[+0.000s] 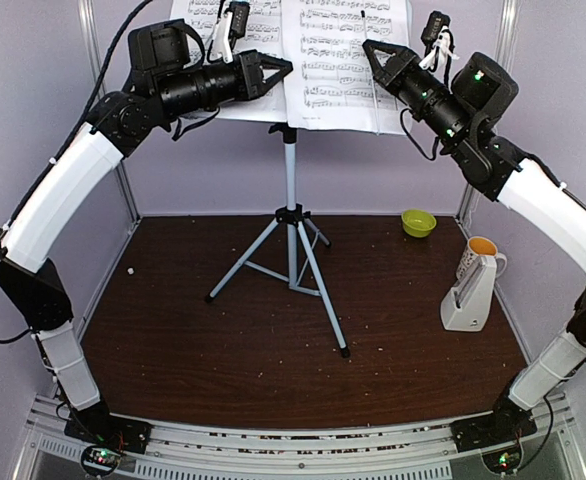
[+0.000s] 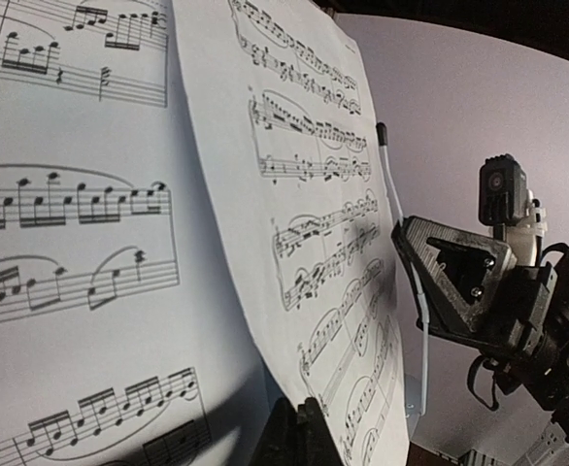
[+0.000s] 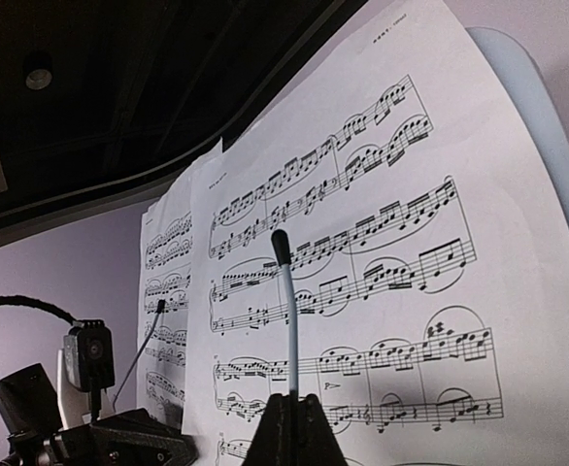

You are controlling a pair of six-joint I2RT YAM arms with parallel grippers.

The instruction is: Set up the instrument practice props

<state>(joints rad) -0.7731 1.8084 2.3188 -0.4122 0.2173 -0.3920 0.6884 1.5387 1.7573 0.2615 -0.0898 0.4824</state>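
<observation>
The silver tripod music stand [image 1: 291,180] stands mid-table, its desk holding two sheet-music pages: a left page [image 1: 263,15] and a right page [image 1: 338,60]. My left gripper [image 1: 285,68] is up at the desk and shut on the right page's left edge [image 2: 265,320], which curls off the desk; the fingertips [image 2: 309,427] are pressed together. My right gripper [image 1: 368,47] is shut on the stand's thin silver page-retainer wire [image 3: 290,330] with a black tip, in front of the right page [image 3: 391,291]. The white pyramid metronome [image 1: 470,297] stands on the table at the right.
A white mug with orange inside [image 1: 483,247] stands just behind the metronome. A small yellow-green bowl [image 1: 418,222] sits at the back right. The tripod legs [image 1: 323,300] spread over the table's middle. A second retainer wire [image 3: 139,349] rests against the left page.
</observation>
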